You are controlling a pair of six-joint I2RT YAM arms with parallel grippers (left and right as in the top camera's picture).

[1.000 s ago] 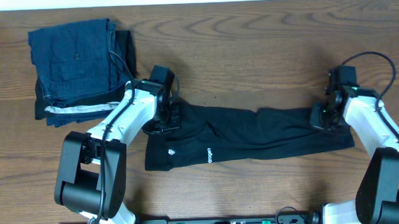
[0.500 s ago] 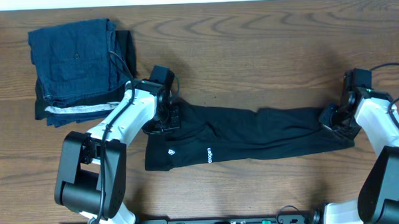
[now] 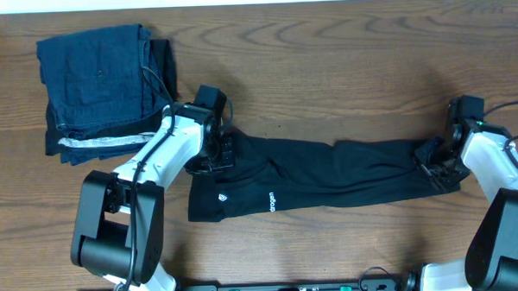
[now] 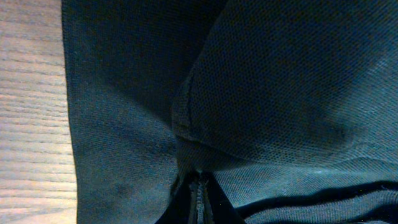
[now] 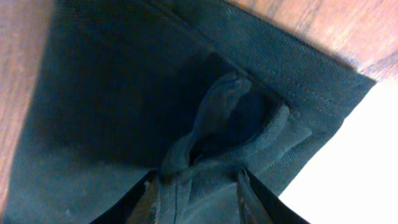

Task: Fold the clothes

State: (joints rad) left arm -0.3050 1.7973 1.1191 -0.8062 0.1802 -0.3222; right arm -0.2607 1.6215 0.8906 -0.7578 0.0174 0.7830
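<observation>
Overhead: the black T-shirt [image 3: 329, 173] lay as a long, flattened band across the lower middle of the frame on the wooden table [image 3: 325, 57], with small white logo marks near its left end. The left tool [image 3: 214, 154] sat on the band's upper left corner and the right tool [image 3: 437, 161] on its right end. A stack of folded dark blue garments [image 3: 97, 82] with a white-striped edge lay in the upper left, apart from the shirt.

Left wrist: black knit filled nearly the whole frame, with bare table along the left edge. A fold of the shirt ran down into the fingers [image 4: 208, 208] at bottom centre, which were drawn tight together on it.

Right wrist: the shirt's hemmed corner showed, with wood along the top. The two fingers [image 5: 151, 198] at the bottom edge were still closing on a bunched ridge of fabric between them.
</observation>
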